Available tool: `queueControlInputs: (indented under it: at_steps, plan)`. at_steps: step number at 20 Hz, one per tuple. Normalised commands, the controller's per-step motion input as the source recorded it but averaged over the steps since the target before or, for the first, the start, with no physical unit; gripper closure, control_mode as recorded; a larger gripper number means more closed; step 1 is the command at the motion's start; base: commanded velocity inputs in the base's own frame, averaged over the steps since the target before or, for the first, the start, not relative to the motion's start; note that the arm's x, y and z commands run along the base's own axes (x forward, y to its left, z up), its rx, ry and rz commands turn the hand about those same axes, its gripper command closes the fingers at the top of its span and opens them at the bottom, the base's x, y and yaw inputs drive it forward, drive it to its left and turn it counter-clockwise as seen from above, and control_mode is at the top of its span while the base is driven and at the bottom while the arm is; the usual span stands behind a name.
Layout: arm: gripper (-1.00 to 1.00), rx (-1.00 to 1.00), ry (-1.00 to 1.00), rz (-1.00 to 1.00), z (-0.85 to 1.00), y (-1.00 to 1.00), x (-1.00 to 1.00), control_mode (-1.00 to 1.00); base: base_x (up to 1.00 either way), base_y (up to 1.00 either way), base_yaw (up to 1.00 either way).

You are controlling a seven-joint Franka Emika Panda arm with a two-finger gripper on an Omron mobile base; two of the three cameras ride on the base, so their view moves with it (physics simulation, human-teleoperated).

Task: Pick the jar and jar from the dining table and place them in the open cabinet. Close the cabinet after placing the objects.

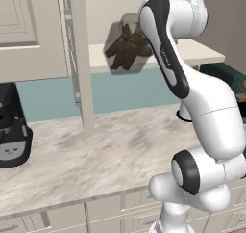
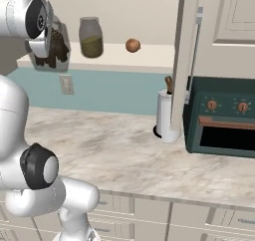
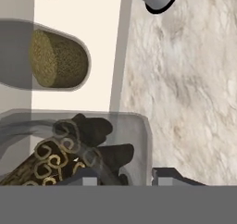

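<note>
The large jar [image 1: 126, 46] with the dark brown sticks is in the upper middle of the left base view, tilted, at the front edge of the cream shelf [image 1: 206, 51] of the open cabinet [image 2: 149, 16]. Its bottom hangs a little over the edge, and the white arm [image 1: 166, 49] covers its right side. In the right base view this jar is at the upper left, half hidden behind the arm.

In the hand view the gripper [image 3: 122, 179] is at the bottom edge, and the large jar fills the lower left just above it. The finger tips [image 3: 166, 174] are near the glass wall of the jar, but I cannot tell if they grasp it or are released.

The small jar [image 2: 90, 37] with olive-green contents stands upright on the shelf, in the upper left part of the right base view. An orange-brown ball [image 2: 132, 45] lies on the shelf a little to the right of it, apart from it.

Below is the marbled counter [image 2: 119, 155].
</note>
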Motion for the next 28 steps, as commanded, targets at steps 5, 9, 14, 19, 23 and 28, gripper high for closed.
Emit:
queueControlInputs:
  at_steps: [5, 9, 14, 19, 23, 28]
  plan:
    - [1.0, 0.0, -0.06, 0.0, 0.01, 0.0, 0.0, -1.0, 0.0, 0.0, 0.0]
    - [1.0, 0.0, -0.09, 0.0, 0.0, 0.0, 0.11, -1.0, 0.0, 0.0, 0.0]
    - [1.0, 0.0, -0.09, 0.0, -0.04, 0.0, 0.27, -1.0, 0.0, 0.0, 0.0]
    - [1.0, 0.0, -0.04, 0.0, -0.07, 0.01, 0.28, -1.0, 0.0, 0.0, 0.0]
    - [1.0, 0.0, 0.0, 0.0, -0.01, 0.08, 0.36, -1.0, 0.0, 0.0, 0.0]
    - [1.0, 0.0, 0.0, 0.0, 0.0, 0.06, 0.42, -1.0, 0.0, 0.0, 0.0]
